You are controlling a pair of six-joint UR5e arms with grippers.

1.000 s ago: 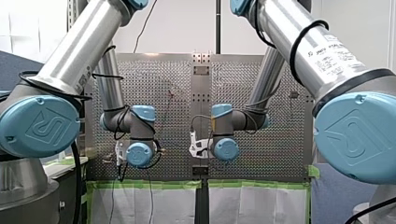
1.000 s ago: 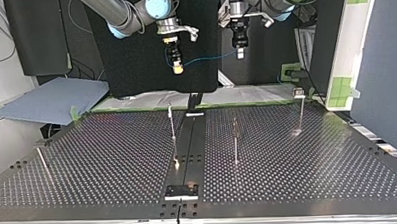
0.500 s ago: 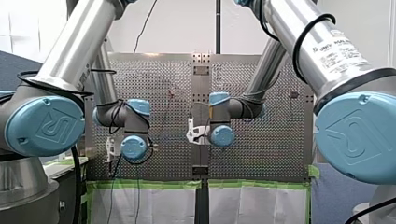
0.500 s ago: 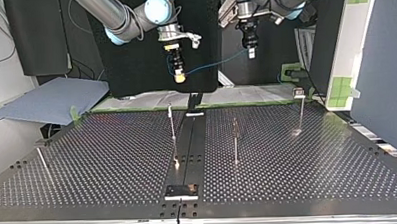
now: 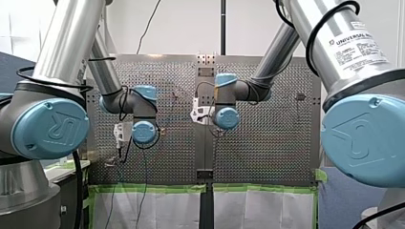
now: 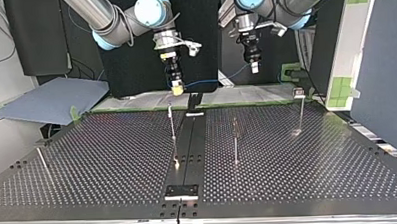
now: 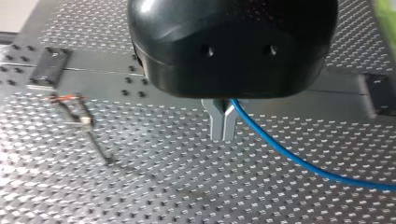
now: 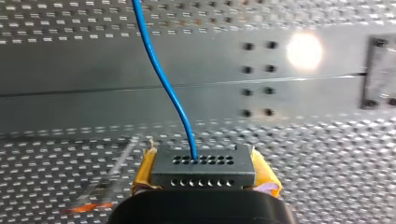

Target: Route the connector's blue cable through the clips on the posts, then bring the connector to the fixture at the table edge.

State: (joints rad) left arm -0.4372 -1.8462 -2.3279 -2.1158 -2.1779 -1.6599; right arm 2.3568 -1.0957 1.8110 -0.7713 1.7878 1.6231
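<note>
My right gripper [image 8: 204, 179] is shut on the grey connector [image 8: 204, 167], with a yellow pad on either side of it. The blue cable [image 8: 161, 74] leaves the connector's face and runs ahead over the table. In the top view that gripper [image 6: 176, 89] hangs just above the thin post [image 6: 172, 122] near the middle. The blue cable [image 6: 215, 79] spans across to my left gripper [image 6: 255, 67]. My left gripper [image 7: 223, 125] has its metal fingers shut on the blue cable [image 7: 289, 156], which trails off to one side.
Other posts [image 6: 235, 140] [image 6: 300, 110] [image 6: 42, 162] stand on the perforated table [image 6: 308, 173]. A small plate fixture [image 6: 181, 191] sits at the table's near edge in the top view, on the central dark strip. A post with an orange clip [image 7: 65, 99] lies below my left gripper.
Both grippers have risen, seen in the top view with the cable between them. My right gripper now hangs close above the middle post, and my left has shifted toward the view's right.
</note>
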